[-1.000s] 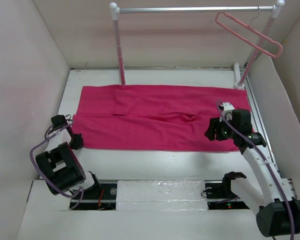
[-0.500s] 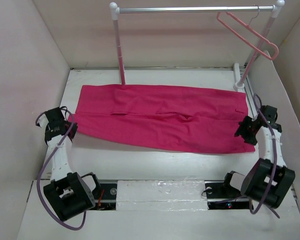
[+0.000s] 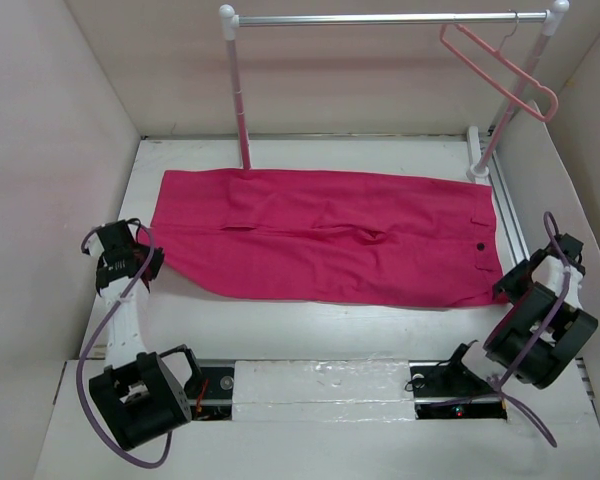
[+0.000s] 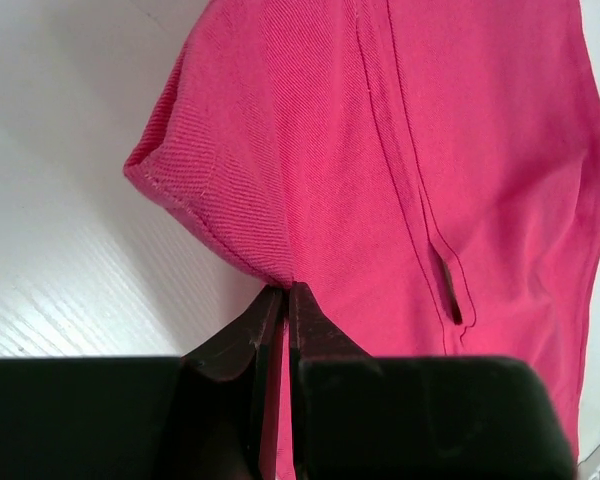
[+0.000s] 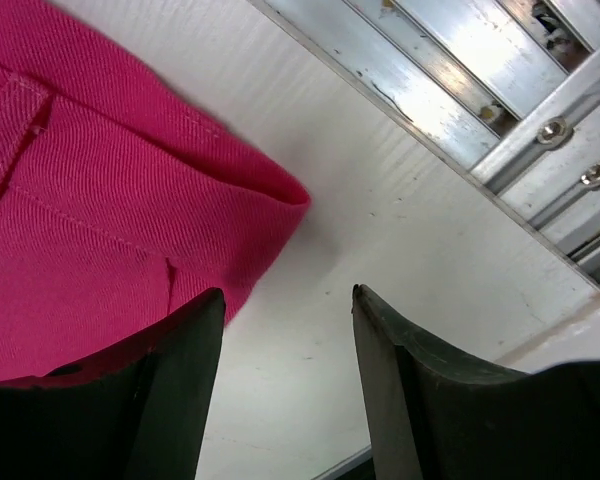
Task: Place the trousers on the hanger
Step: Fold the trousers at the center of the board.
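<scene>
The magenta trousers (image 3: 320, 235) lie flat across the table, leg ends to the left and waistband with its dark button to the right. My left gripper (image 3: 143, 263) is at the near-left leg corner. In the left wrist view the left gripper (image 4: 283, 291) is shut on the hem of the trousers (image 4: 380, 150). My right gripper (image 3: 510, 286) stands open just off the near-right waistband corner. In the right wrist view the right gripper (image 5: 288, 292) has bare table between its fingers, the trousers (image 5: 80, 200) beside its left finger. The light-pink hanger (image 3: 500, 65) hangs tilted at the right end of the rail.
The white-and-silver clothes rail (image 3: 380, 18) spans the back on two posts. A metal track (image 3: 510, 220) runs along the table's right edge, and the same track (image 5: 460, 70) shows in the right wrist view. White walls close in both sides.
The right gripper left the trousers' top and drew back to the near-right waistband corner. The left arm reached out to the left leg hem and holds it. The hanger swung slightly.
</scene>
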